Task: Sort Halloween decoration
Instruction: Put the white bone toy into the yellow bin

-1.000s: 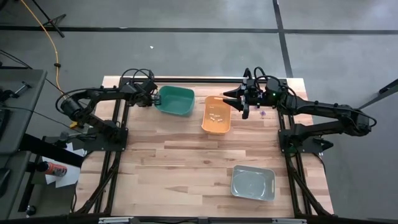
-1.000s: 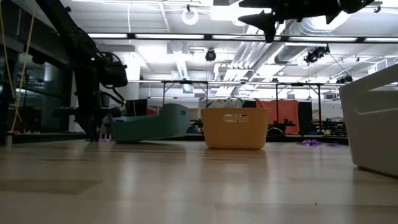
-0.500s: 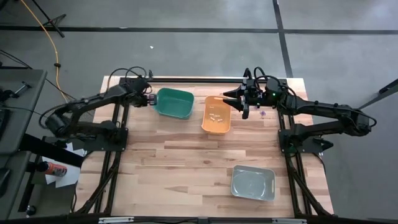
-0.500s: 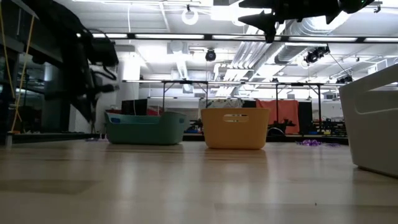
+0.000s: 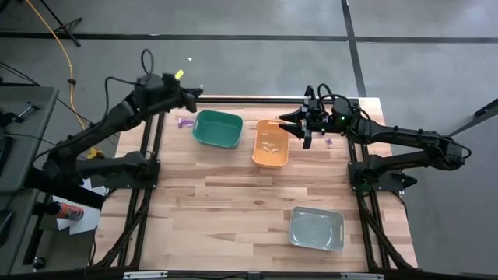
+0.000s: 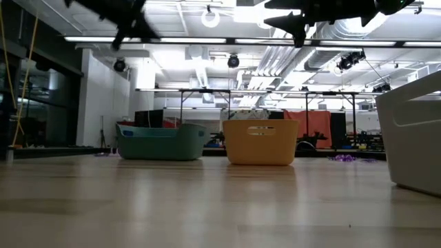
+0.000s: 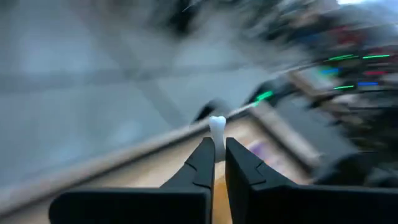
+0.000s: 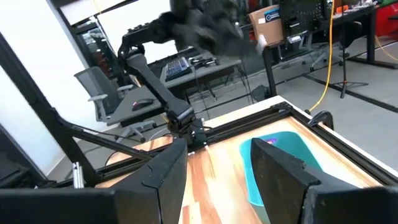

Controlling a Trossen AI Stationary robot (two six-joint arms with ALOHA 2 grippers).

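Left end effector [image 7: 216, 163] aloft, pinching a whitish trinket [image 7: 217, 127].
The wrist views showed us that grip; purple trinkets [image 5: 185, 123] lay on the surface beside the green bin [image 5: 219, 128]; right end effector [image 5: 297, 127] gaped, empty.

This is a robotics lab or industrial workshop. A pale wooden-plank table [image 5: 233, 202] on a black metal frame stands on a grey concrete floor [image 5: 249, 70] marked with dark lines. The low view shows an open ceiling with white ducts [image 6: 200, 69] and strip lights, and folding tables behind. Grey office chairs [image 8: 93, 93], a desk with a keyboard and a cardboard box [image 8: 268, 15] show beyond.
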